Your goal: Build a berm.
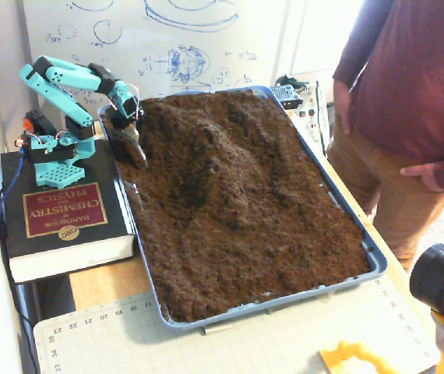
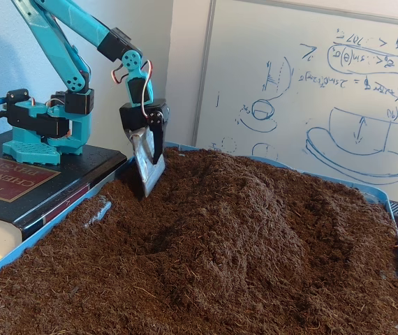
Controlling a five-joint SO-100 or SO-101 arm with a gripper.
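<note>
— One teal arm (image 1: 66,78) is seen, folded back on itself above its base, which is seated on a thick black book (image 1: 62,226). How is the tool end posed?

— The gripper (image 2: 147,176) is pointed almost straight down, and its flat metal blade is pressed tip-first into the soil at the tray's (image 1: 374,261) near-arm corner. In a fixed view the same gripper (image 1: 135,149) is seen just inside the blue rim. Whether the fingers are apart or together cannot be told; only one blade-like piece is made out.

— Where is the berm placed?

— The berm (image 1: 226,160) is heaped to the right of the blade in both fixed views, with its nearest slope close beside the tip (image 2: 255,216).

— Can any writing be read?

— "HANDBOOK", "CHEMISTRY" and "PHYSICS" are printed on the book's red label, with a round "CRC" mark. Blue sketches are drawn on the whiteboard (image 2: 325,91) behind the gripper, but the scrawl is not legible.
</note>
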